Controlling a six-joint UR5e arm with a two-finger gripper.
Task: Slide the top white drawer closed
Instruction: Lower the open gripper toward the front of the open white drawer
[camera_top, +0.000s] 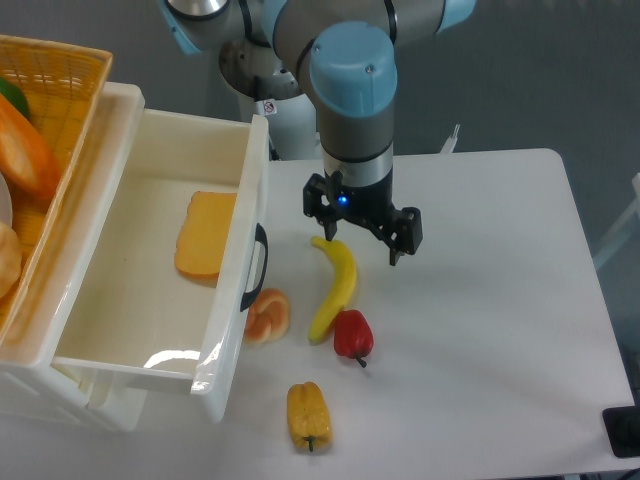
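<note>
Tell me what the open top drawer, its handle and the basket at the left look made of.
The top white drawer looks like glossy white plastic: light glares off its floor and front rim. Its handle seems to be black plastic, smooth and curved, though coated metal is possible. The yellow basket shows an open woven lattice, probably plastic or dyed wicker.

White table (500, 320) carries banana (337, 281), red pepper (352, 334), yellow pepper (308, 414) (lying flat), twisted bread roll.

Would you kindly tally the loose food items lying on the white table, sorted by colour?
Yellow: 2, the banana and the yellow pepper.
Red: 1, the red pepper.
Orange: 1, the twisted bread roll beside the top white drawer.
Total: 4.
</note>
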